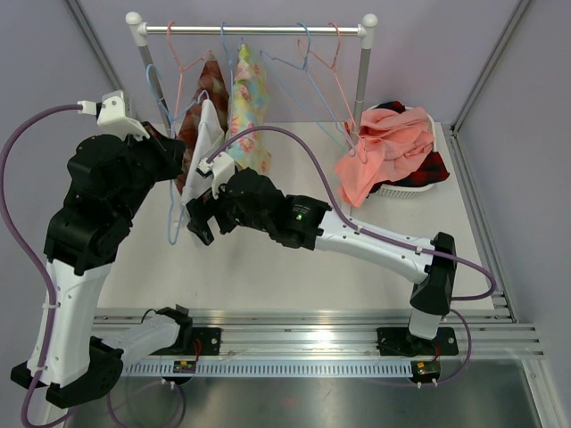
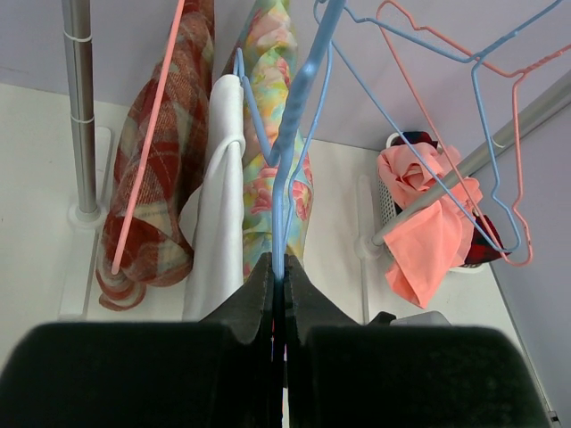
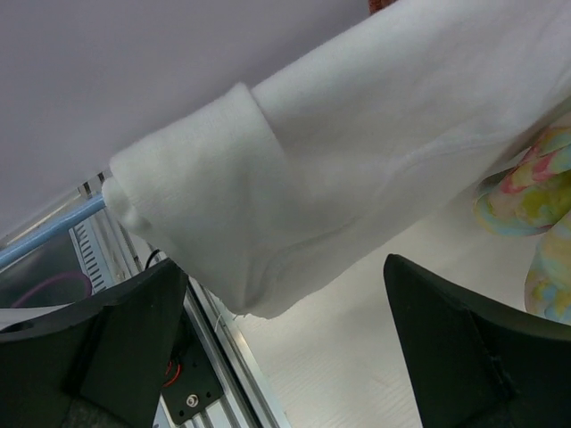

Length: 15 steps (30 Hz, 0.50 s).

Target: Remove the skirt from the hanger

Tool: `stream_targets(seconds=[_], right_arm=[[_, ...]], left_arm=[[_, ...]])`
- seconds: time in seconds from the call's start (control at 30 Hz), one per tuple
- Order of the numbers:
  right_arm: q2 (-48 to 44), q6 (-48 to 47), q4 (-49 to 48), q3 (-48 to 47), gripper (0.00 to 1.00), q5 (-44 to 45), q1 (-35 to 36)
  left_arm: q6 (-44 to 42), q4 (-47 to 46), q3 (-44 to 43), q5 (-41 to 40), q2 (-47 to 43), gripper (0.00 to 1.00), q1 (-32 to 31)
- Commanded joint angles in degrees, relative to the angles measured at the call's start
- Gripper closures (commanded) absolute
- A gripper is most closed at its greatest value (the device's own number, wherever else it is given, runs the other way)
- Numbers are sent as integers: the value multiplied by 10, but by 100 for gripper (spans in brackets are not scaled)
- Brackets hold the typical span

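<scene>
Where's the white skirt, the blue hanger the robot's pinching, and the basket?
white skirt point(image 3: 357, 160), right wrist view, middle of the cloth.
blue hanger point(image 2: 299, 116), left wrist view, its long slanting wire.
basket point(image 1: 406, 189), top external view, its white front rim.

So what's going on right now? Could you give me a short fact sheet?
Left end effector: shut on the wire of a blue hanger
Right end effector: open, skirt hem hanging at the gap between its fingers, not gripped
White skirt: draped on a hanger, between plaid cloth and flowered cloth
Rail: bare hangers, pink and blue, toward its right end
Basket: far right on the table, pink cloth spilling over
</scene>
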<state>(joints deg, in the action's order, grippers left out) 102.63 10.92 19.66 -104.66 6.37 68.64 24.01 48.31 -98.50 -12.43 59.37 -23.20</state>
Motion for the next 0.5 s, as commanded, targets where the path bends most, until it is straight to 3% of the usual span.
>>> stream_targets(seconds=[0.0,0.1,0.23,0.27,0.33,0.47], right_arm=[[6,2,-23,-33,3,-1,4],[11,-4,-30,-36,15,2,4],[17,-9,-30,-45,60,2,4],[17,-10,-30,-46,80,0,4],[14,-9,-24,-43,98,-1,4],[-10,-4,-25,-15,100,5,4]], left_arm=[[2,-62,-9,14,-6,100,-3],[2,-60,-11,17,-6,100,-3],[0,-57,-15,16,-6,100,-3],[-2,-54,-17,14,-6,100,-3],[-7,-51,-19,8,-4,100,-3],[-13,-48,-16,-1,-4,100,-3]])
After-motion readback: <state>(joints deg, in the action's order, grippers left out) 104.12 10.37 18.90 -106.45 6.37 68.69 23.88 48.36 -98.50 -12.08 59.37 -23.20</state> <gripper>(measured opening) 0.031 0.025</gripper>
